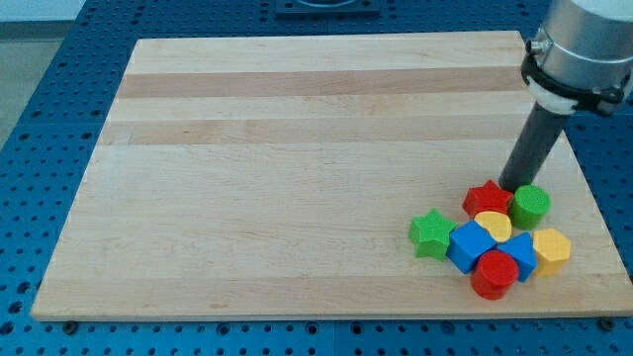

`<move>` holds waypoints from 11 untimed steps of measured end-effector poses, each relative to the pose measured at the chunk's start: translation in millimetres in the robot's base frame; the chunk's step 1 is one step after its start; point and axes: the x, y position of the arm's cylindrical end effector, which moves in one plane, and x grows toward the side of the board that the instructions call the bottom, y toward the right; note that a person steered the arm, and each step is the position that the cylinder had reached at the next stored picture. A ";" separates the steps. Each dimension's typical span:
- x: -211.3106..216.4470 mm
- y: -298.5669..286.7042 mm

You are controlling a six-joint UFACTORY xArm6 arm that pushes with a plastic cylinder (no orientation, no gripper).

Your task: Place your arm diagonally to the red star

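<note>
Eight blocks cluster near the board's (297, 119) bottom right corner; my tip (512, 187), a bare rod grasping nothing, touches the red star's (488, 199) upper-right edge beside the green cylinder (531, 205).

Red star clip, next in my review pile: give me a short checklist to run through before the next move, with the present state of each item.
1. Red star in plain sight: ok.
2. My tip visible: ok.
3. Tip at the star's upper-right corner, diagonal to it: ok.
4. Tip apart from the star: cannot tell, they look close.
5. Green cylinder crowding the tip from the view's right: not ok.
6. Yellow block pressed against the star's lower side: not ok.
</note>
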 end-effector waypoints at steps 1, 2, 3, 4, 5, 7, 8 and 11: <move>14.7 0.0; 17.2 0.6; 19.8 0.6; 9.4 2.9; 9.4 41.6; -15.3 35.4; -32.7 15.1; -47.5 -56.2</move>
